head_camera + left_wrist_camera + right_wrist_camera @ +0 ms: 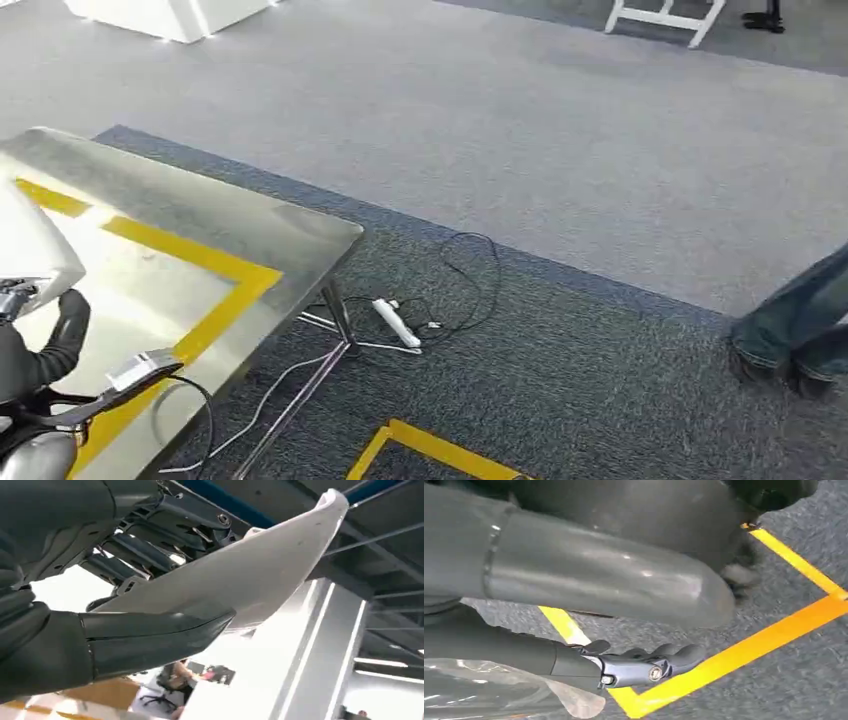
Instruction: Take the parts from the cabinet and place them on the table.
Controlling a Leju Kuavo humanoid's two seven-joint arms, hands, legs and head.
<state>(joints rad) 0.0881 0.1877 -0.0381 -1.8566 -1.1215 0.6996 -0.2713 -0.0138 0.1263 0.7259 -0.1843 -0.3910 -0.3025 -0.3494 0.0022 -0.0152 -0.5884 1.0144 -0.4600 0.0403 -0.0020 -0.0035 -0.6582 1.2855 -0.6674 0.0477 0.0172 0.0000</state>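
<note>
Item: white part [250,575], a curved moulded shell. Held in my left robot hand [125,605], thumb under one face, dark fingers [150,550] over the other, so the shell is clamped flat-wise. In the head view the part [30,240] sits at the picture's left edge, above the near side of the tabletop [200,210] and, as far as I can judge, not yet resting on it. I judge the carry is nearly done; setting down remains.

My right robot hand [634,665] hangs low beside my body, over the carpet; fingers nearly straight, nothing between them. Clear plastic film [499,690] shows near it; whether the film touches the hand I cannot tell.

Surface: steel tabletop, reflective, marked with yellow tape [190,255] bounding a placement zone.

Room: grey carpet; power strip [397,323] and loose cables under the table corner; yellow floor tape [440,452]; a person's legs [790,330] at the right edge.
</note>
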